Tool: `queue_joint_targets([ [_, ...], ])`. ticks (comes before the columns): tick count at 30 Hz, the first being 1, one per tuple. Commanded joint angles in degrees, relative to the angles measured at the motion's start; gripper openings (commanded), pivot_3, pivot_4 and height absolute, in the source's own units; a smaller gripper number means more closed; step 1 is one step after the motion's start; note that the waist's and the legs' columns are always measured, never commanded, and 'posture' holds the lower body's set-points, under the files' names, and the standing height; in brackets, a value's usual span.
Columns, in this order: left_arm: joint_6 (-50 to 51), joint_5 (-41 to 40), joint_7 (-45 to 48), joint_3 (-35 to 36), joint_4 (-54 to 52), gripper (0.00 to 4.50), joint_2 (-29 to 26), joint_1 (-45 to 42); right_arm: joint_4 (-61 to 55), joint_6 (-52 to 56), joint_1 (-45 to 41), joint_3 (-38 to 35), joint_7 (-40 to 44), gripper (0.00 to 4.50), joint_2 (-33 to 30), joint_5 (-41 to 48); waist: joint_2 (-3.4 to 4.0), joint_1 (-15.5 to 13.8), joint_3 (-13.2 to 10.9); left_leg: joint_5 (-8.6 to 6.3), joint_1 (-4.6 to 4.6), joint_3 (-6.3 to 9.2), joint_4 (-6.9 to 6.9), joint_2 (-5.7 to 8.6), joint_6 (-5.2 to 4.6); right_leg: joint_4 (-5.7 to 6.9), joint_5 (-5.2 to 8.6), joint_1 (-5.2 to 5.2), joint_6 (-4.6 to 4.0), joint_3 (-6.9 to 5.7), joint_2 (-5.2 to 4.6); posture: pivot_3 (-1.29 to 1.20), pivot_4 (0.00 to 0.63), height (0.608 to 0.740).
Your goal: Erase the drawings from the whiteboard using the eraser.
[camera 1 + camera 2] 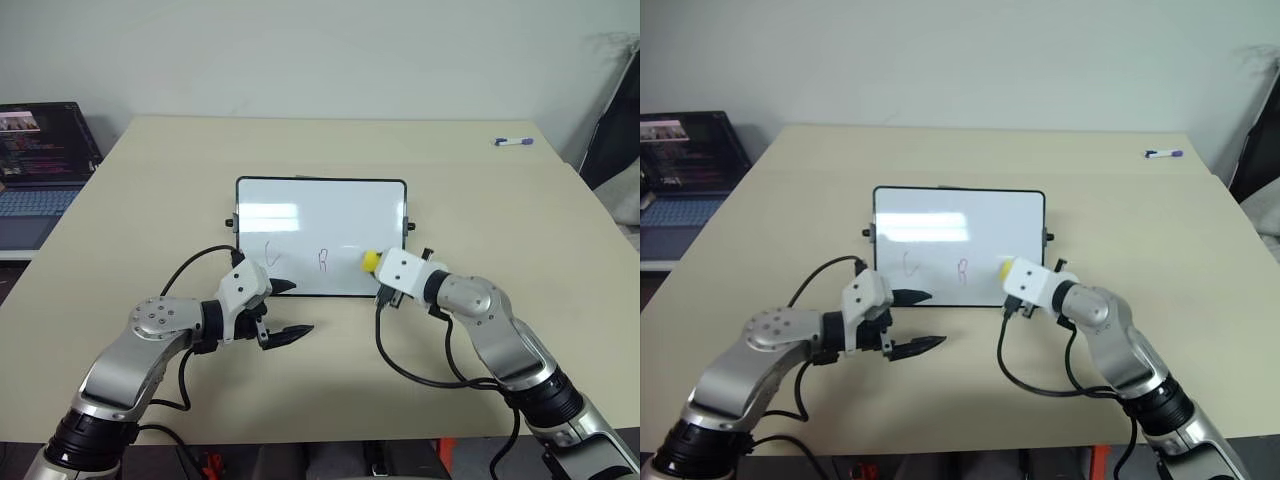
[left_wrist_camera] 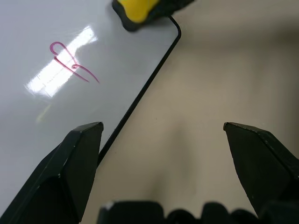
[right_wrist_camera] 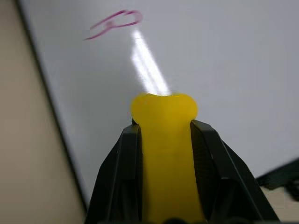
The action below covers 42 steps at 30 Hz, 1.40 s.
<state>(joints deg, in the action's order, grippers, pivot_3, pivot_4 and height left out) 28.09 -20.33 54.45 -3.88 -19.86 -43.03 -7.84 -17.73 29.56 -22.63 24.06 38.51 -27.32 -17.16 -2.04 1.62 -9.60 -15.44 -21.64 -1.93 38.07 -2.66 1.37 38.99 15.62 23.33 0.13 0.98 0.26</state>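
The whiteboard (image 1: 320,215) stands tilted in the middle of the table. On its near half I see a faint "C" drawing (image 1: 272,255) and a reddish "R" drawing (image 1: 322,262). My right gripper (image 3: 163,127) is shut on the yellow eraser (image 1: 370,261), whose tip sits over the board's near right part, right of the "R" (image 3: 114,21). Whether it touches the surface I cannot tell. My left gripper (image 1: 300,308) is open and empty at the board's near edge, below the "C". One of its fingertips (image 2: 88,135) reaches over the board's black frame.
A laptop (image 1: 40,160) stands off the table's left side. A purple-capped marker (image 1: 513,142) lies at the far right corner. Black cables loop on the table near both wrists. A dark object stands past the table's right edge.
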Motion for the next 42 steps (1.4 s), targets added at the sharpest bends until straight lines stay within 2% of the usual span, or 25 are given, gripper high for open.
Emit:
queue_joint_targets([
  [1, -1.36, -0.54, 0.15, 1.44, -0.78, 4.5, -0.08, 0.24, 1.6, 0.99, -0.45, 0.47, -0.33, 1.1, -0.95, -2.02, 0.0, 0.15, 0.0, 0.0, 0.02, -0.01, 0.0, 0.0, 0.0, 0.01, 0.0, -0.01, 0.0, 0.01, 0.0, 0.0, 0.15, 0.74],
  [6, -0.92, -1.2, -0.66, 2.61, -1.22, 4.5, 0.18, 1.32, 1.34, 0.2, -2.03, -5.36, -5.55, 1.1, 3.48, 0.92, 0.0, 0.13, -0.01, 0.01, 0.06, 0.0, -0.02, -0.02, -0.01, 0.03, 0.0, -0.02, 0.0, 0.01, 0.01, 0.0, 0.15, 0.74],
  [8, -0.89, -1.53, -1.61, 4.21, -1.36, 4.5, 0.49, 2.57, -1.79, 2.16, -0.62, -8.83, -4.66, 1.1, 5.64, 5.36, 0.0, 0.07, -0.02, 0.01, -0.01, 0.01, -0.02, -0.02, 0.0, 0.0, 0.0, 0.02, 0.0, 0.0, 0.01, 0.0, 0.15, 0.74],
  [10, -0.45, -3.25, -2.97, 7.31, -2.47, 4.5, 1.42, 4.67, -8.1, 5.19, 2.7, -13.63, -1.62, 1.1, 7.95, 13.66, 0.0, 0.02, -0.02, 0.0, -0.16, 0.0, -0.05, -0.02, 0.0, -0.03, 0.0, 0.15, -0.01, 0.0, -0.02, 0.0, 0.15, 0.74],
  [14, 0.3, -5.24, -6.37, 12.05, -3.53, 4.5, 3.27, 6.99, -17.21, 7.25, 10.13, -20.08, 2.56, 1.1, 7.76, 24.93, 0.01, -0.15, -0.04, -0.1, -0.33, 0.08, -0.16, 0.03, 0.06, -0.07, 0.01, 0.24, -0.13, -0.13, -0.19, 0.0, 0.15, 0.74],
  [18, 0.68, -6.48, -7.3, 13.8, -3.87, 4.5, 3.76, 9.56, -19.08, 5.27, 15.18, -22.72, 3.47, 1.1, 5.18, 28.55, 0.01, -0.05, -0.05, -0.18, -0.34, 0.05, -0.15, 0.08, 0.11, -0.13, 0.03, 0.22, -0.11, -0.11, -0.27, 0.0, 0.15, 0.74],
  [21, 0.61, -7.23, -8.71, 15.49, -5.78, 4.5, 4.63, 12.99, -17.77, 0.73, 20.69, -22.84, 5.21, 1.1, 2.8, 29.7, 0.0, -0.01, -0.06, -0.18, -0.25, 0.03, -0.16, 0.1, 0.11, -0.13, 0.14, 0.15, 0.02, -0.11, -0.29, 0.0, 0.15, 0.74],
  [24, 1.43, -8.05, -10.25, 16.07, -7.14, 4.5, 4.96, 14.41, -16.44, -1.81, 21.75, -21.64, 4.49, 1.1, 2.6, 29.55, 0.0, 0.19, -0.12, -0.18, -0.2, 0.03, -0.16, 0.07, 0.11, -0.07, 0.24, 0.16, 0.09, -0.11, -0.26, 0.0, 0.15, 0.74],
  [34, 3.11, -8.33, -15.38, 16.15, -9.51, 4.5, 6.49, 13.35, -12.59, -7.54, 18.64, -17.5, 2.3, 1.1, 3.76, 28.89, -0.02, 0.06, -0.12, -0.16, -0.14, 0.03, -0.13, 0.08, 0.11, -0.07, 0.24, 0.09, 0.09, -0.08, -0.23, 0.0, 0.15, 0.74],
  [42, -0.32, -6.75, -16.82, 17.06, -7.44, 4.5, 7.49, 15.08, -10.64, -9.12, 16.31, -16.63, 1.76, 1.09, 2.9, 28.86, -0.02, 0.02, -0.12, -0.17, -0.15, 0.04, -0.15, 0.07, 0.11, -0.08, 0.24, 0.1, 0.08, -0.08, -0.23, 0.0, 0.15, 0.74],
])
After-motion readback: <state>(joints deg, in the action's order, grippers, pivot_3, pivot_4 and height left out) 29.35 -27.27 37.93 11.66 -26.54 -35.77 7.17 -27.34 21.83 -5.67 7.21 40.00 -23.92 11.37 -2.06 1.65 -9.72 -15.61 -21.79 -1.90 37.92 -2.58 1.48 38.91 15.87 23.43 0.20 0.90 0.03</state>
